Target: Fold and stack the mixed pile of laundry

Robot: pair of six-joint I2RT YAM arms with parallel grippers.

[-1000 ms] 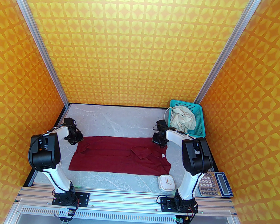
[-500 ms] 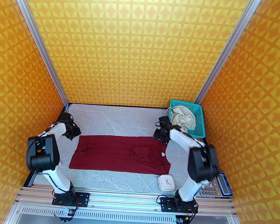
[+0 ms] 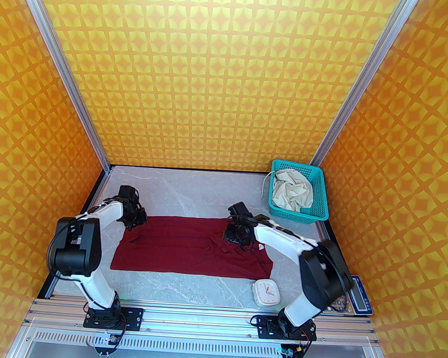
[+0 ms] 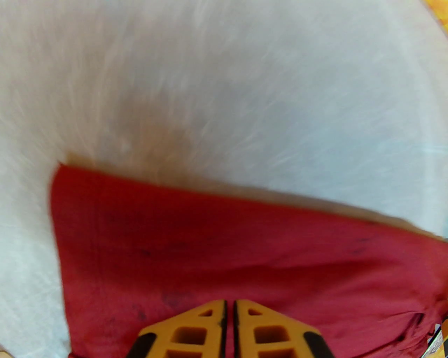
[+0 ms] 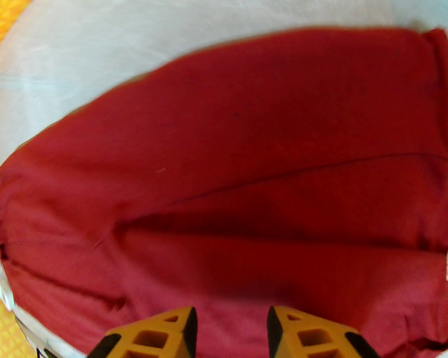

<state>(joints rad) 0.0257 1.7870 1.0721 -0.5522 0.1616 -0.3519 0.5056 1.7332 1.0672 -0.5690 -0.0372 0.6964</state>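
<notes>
**Risk notes: shirt spread out, shorts not yet folded**

The maroon shirt [image 3: 193, 246] is spread flat across the middle of the table [image 3: 193, 189], its long side running from the left edge toward the right. The left gripper [image 4: 229, 306] is seen over the shirt's far left corner with its jaws closed together and no cloth visible between them. The right gripper [image 5: 231, 314] is held over the far right part of the shirt with its jaws apart and nothing gripped.

Possible faults:
- A shut left gripper would press the corner down rather than pinch it, so a missed pick is judged likely unless the jaws are opened first.
- The cloth under the right gripper is creased and doubled over. Extra layers could be caught there, and a skewed fold would result.
- A white clock [image 3: 265, 292] lies just beside the shirt's near right corner. It could be dragged or covered if the cloth is drawn toward the near edge.

Containers: one teal mesh basket [image 3: 318, 203] is noted at the far right corner. The cream shorts [image 3: 293, 192] are crumpled inside it, and a drawstring [image 3: 266, 184] hangs over its left rim. A snag on the mesh is judged possible at lifting.
</notes>
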